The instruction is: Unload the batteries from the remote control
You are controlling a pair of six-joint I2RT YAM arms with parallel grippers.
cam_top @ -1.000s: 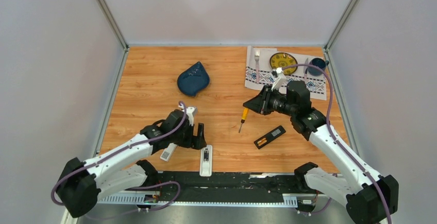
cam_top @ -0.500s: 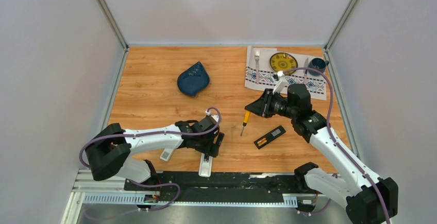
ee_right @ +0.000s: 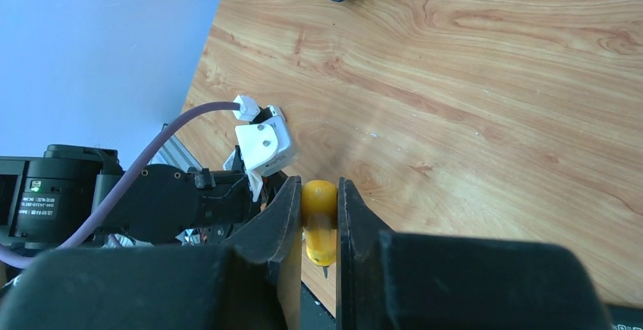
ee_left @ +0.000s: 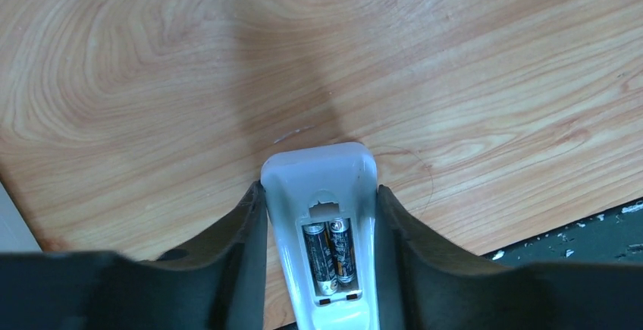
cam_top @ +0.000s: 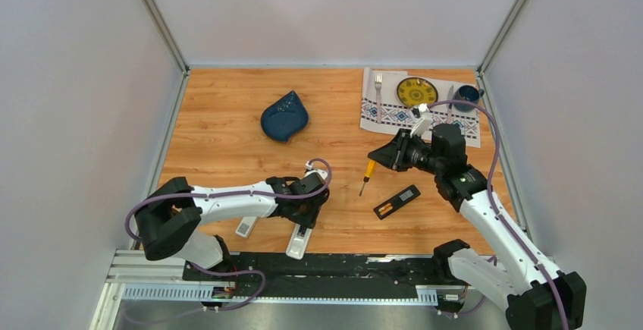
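Pale wooden tabletop (cam_top: pixel 220 140) from above: the left gripper (cam_top: pixel 304 222) has swung onto the long white plastic remote control (cam_top: pixel 296 246); a black remote (cam_top: pixel 397 202) and a blue leaf-shaped dish (cam_top: pixel 284 115) lie well apart, blocking nothing. Left wrist: its fingers (ee_left: pixel 250 227) press both flanks, steadying it, two dark batteries (ee_left: pixel 330 253) bared in the open bay. Right wrist: the right gripper (ee_right: pixel 318 193) clamps the orange-handled screwdriver (ee_right: pixel 319 216), seemingly ready to pry.

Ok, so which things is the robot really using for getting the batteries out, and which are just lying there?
For the job: white remote, held by the left gripper; two batteries inside it; screwdriver in the right gripper; perhaps the black remote.
Just lying about: blue dish, cloth, yellow plate, fork, blue cup.
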